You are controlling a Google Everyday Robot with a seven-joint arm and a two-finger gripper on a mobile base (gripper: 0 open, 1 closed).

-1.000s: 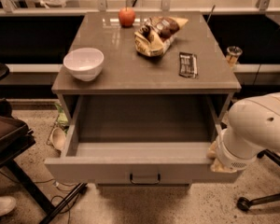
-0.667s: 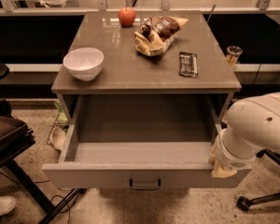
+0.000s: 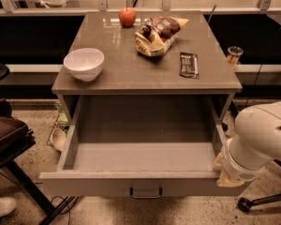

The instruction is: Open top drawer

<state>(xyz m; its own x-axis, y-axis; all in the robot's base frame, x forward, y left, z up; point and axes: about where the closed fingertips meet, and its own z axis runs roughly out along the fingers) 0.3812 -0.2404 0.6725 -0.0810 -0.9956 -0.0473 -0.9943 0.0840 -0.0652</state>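
plain grey boxy top drawer [image 3: 140,159] pulled out; gripper [image 3: 221,167] at its right corner.

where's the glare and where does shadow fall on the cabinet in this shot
Camera view: warm, yellowish light overall; glare sits on the back of the cabinet top, beside the apple; shadow falls under that top, over the rear wall of the open top drawer; the gripper, at the drawer's front right corner, is mostly hidden behind the bright pale arm.
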